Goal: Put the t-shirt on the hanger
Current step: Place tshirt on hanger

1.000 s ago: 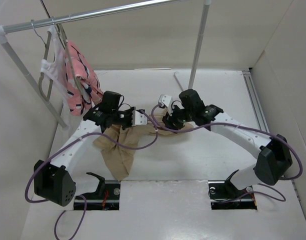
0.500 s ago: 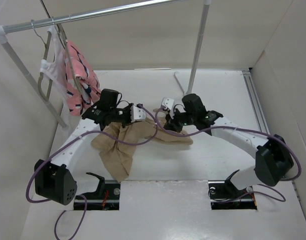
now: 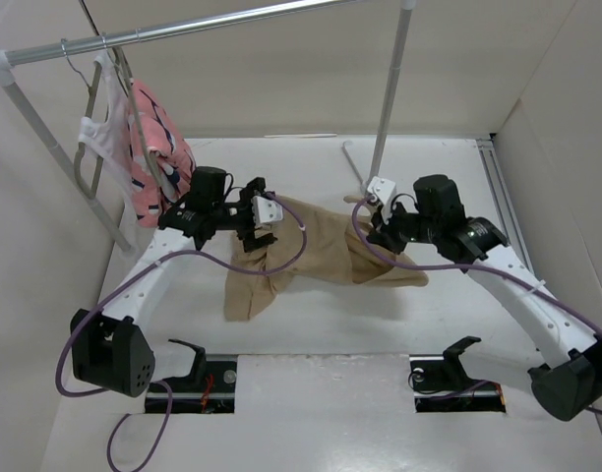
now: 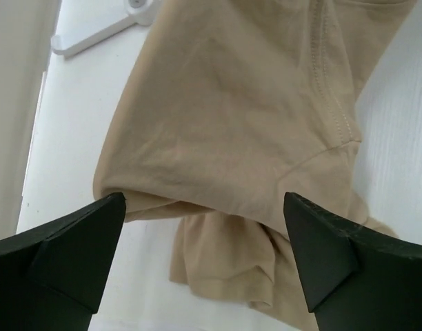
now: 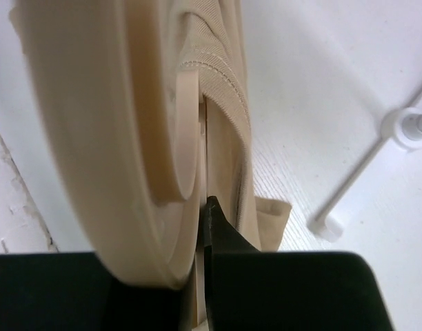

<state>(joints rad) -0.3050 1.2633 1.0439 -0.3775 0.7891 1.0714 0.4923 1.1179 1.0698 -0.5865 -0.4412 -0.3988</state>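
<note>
The tan t-shirt (image 3: 316, 241) hangs crumpled over the white table, stretched out between my two grippers. My left gripper (image 3: 260, 224) hovers over the shirt's left part with its jaws wide open; in the left wrist view the gripper (image 4: 204, 207) has nothing between its fingers and the t-shirt (image 4: 232, 124) lies below. My right gripper (image 3: 380, 228) is at the shirt's right end. In the right wrist view this gripper (image 5: 204, 207) is shut on the tan cloth (image 5: 94, 138), with the shirt's ribbed hem (image 5: 225, 83) right beside the black finger.
A clothes rack rail (image 3: 183, 29) runs across the back left, carrying a pink patterned garment (image 3: 158, 147) and a white one (image 3: 99, 138) on grey hangers. The rack's upright (image 3: 390, 93) stands behind the right gripper, its foot (image 5: 363, 179) close by. White walls enclose the table.
My left gripper has opened and let go of the shirt. My right arm has swung to the right, shut on the cloth, dragging the shirt out flatter and rightward.
</note>
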